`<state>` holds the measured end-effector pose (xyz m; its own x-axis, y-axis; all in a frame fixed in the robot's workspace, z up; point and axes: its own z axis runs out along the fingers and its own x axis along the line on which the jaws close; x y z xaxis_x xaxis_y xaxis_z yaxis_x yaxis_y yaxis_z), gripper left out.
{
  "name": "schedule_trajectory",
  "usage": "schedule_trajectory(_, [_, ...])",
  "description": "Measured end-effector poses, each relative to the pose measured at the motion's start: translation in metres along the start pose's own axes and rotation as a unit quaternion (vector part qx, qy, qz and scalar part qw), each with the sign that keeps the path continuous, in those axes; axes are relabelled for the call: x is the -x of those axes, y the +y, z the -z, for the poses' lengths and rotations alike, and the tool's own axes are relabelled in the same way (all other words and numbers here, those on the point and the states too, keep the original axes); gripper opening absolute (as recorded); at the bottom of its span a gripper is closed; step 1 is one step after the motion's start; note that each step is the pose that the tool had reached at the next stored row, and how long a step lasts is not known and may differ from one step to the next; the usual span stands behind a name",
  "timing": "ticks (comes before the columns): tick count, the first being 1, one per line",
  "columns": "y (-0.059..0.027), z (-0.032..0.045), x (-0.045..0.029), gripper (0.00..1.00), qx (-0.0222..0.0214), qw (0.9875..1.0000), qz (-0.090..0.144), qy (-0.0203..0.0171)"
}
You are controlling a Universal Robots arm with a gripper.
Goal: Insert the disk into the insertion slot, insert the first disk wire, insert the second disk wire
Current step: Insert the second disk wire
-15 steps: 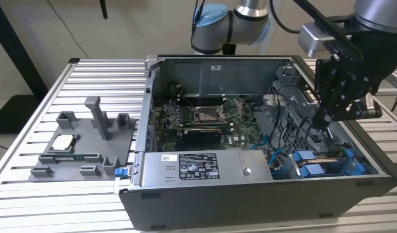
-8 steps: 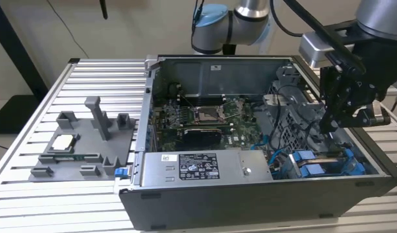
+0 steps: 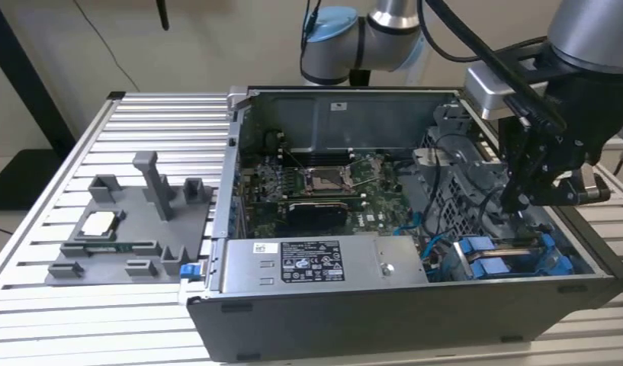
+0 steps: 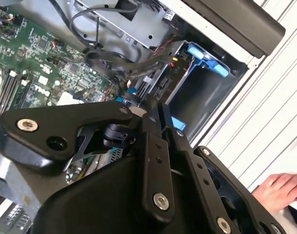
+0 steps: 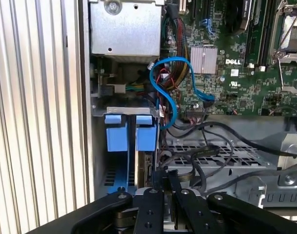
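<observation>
Arm [image 3: 586, 46] bent down from above, black gripper [image 3: 515, 202] hanging low with its two thin fingers [image 4: 155, 117] pressed close together, and a hand [image 4: 280, 187] resting off to one side.

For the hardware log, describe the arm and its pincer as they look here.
The arm is a silver tube with a pale blue joint cap and black cables running along it. A grey block sits at the wrist above the matte black pincer. In both wrist views its flat black linkage bars carry round silver screws and pivot pins.
</observation>
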<state>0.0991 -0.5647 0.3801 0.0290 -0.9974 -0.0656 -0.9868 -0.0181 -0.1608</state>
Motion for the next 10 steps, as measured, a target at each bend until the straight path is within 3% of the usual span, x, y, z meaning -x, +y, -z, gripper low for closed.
schedule_trajectory(3, [0.0015, -0.0026, -0.0001, 0.16, -0.0057, 0.9999, 0.009, -0.0014])
schedule_trajectory(8, [0.0032, -0.0051, -0.0048, 0.16, -0.022, 0.9997, 0.013, -0.004])
schedule_trajectory(10, [0.0038, -0.0065, -0.007, 0.16, -0.0236, 0.9996, 0.013, -0.0049])
